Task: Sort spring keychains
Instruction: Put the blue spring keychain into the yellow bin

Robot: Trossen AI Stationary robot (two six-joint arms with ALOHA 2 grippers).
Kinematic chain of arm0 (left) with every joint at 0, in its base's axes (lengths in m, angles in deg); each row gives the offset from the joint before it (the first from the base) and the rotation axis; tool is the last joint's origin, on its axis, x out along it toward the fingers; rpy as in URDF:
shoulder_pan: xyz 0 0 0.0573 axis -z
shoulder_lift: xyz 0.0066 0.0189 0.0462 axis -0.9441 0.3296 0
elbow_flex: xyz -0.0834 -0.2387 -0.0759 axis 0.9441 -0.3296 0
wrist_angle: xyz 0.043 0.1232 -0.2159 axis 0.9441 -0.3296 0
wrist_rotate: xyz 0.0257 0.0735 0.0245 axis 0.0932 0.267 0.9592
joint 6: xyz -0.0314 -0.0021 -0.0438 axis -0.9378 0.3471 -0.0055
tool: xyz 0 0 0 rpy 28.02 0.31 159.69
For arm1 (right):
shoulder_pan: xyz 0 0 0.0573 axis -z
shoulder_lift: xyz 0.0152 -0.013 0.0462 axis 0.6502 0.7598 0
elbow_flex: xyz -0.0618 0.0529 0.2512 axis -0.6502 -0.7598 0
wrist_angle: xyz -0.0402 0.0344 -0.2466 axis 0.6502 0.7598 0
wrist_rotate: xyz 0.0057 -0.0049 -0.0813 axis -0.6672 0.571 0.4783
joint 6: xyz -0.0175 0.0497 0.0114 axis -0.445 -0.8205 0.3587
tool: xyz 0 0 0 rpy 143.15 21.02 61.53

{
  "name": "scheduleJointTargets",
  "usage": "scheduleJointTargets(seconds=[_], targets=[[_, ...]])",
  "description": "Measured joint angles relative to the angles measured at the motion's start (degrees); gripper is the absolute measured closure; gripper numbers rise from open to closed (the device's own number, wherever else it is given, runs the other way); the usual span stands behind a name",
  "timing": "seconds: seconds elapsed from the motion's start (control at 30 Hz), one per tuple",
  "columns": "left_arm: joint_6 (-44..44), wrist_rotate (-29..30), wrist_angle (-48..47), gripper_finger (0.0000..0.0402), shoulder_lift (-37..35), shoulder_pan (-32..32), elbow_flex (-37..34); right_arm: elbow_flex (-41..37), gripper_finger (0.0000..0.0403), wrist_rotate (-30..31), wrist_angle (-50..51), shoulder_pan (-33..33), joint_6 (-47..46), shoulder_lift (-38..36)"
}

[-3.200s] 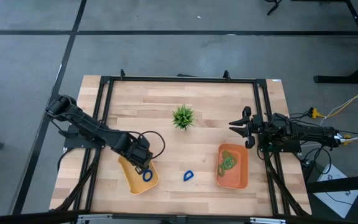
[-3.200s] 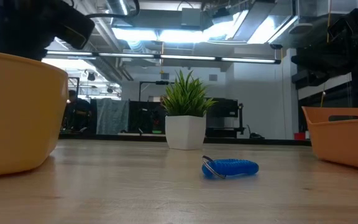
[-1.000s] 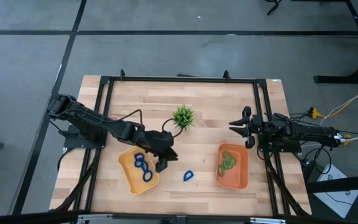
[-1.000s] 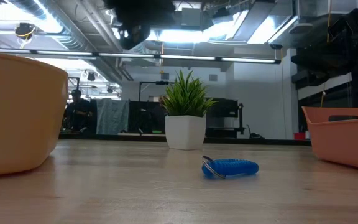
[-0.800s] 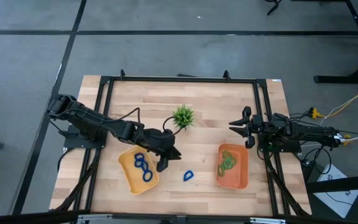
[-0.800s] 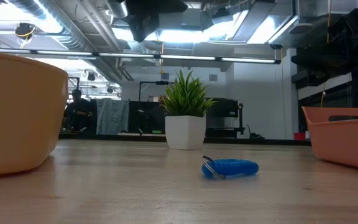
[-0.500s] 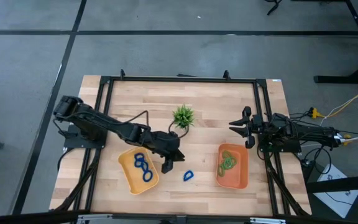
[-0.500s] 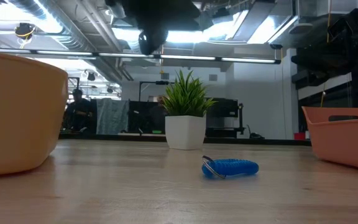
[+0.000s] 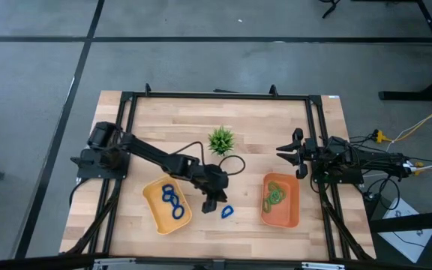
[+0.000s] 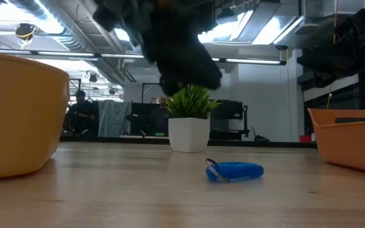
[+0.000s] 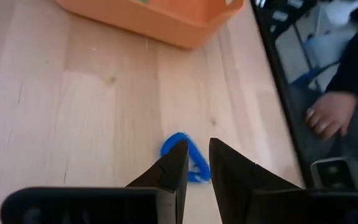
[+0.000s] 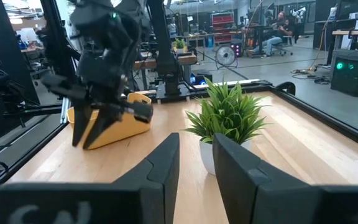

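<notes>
One dark blue spring keychain (image 9: 226, 211) lies flat on the wood between the two trays; it also shows in the low view (image 10: 234, 171) and the left wrist view (image 11: 196, 167). My left gripper (image 9: 216, 201) hovers just above and beside it, open by a narrow gap (image 11: 197, 146), touching nothing. The yellow tray (image 9: 156, 214) holds several blue keychains (image 9: 172, 201). The orange tray (image 9: 291, 210) holds green keychains (image 9: 274, 196). My right gripper (image 9: 282, 152) waits by the table's right side, fingers a little apart (image 12: 196, 140).
A small potted green plant (image 9: 220, 140) stands behind the loose keychain, at mid-table. The black frame rails (image 9: 126, 135) run along the table's sides. A person's hand (image 11: 325, 115) shows beyond the table's near edge. Bare wood lies between the trays.
My left gripper has moved from beside the yellow tray toward the table's right and near edge, ending over the loose blue keychain. The keychain has not moved.
</notes>
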Motion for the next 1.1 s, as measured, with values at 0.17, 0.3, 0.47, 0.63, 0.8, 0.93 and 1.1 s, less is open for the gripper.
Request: scheduleJointTargets(seconds=[0.17, 0.3, 0.47, 0.63, 0.8, 0.93, 1.1], targets=[[7.5, 0.6, 0.0, 0.0342, 2.8, -0.6, 0.4, 0.0, 0.0305, 0.0, 0.0, 0.0, 0.0, 0.0], [12.5, 3.4, -0.1, 0.0342, 3.9, -0.7, 0.4, 0.0, 0.0305, 0.0, 0.0, 0.0, 0.0, 0.0], [14.2, 3.7, -0.1, 0.0341, 4.1, -0.6, 0.4, 0.0, 0.0305, 0.0, 0.0, 0.0, 0.0, 0.0], [9.6, 3.2, -0.2, 0.0326, 4.1, -0.6, 0.4, 0.0, 0.0305, 0.0, 0.0, 0.0, 0.0, 0.0], [6.2, 2.6, -0.3, 0.0298, 5.2, -0.4, 0.4, 0.0, 0.0305, 0.0, 0.0, 0.0, 0.0, 0.0], [7.5, 2.4, -3.6, 0.0275, 6.4, 0.6, 2.8, 0.0, 0.0305, 0.0, 0.0, 0.0, 0.0, 0.0], [10.6, 5.3, -11.8, 0.0265, 8.9, 2.2, 9.4, 0.0, 0.0305, 0.0, 0.0, 0.0, 0.0, 0.0]])
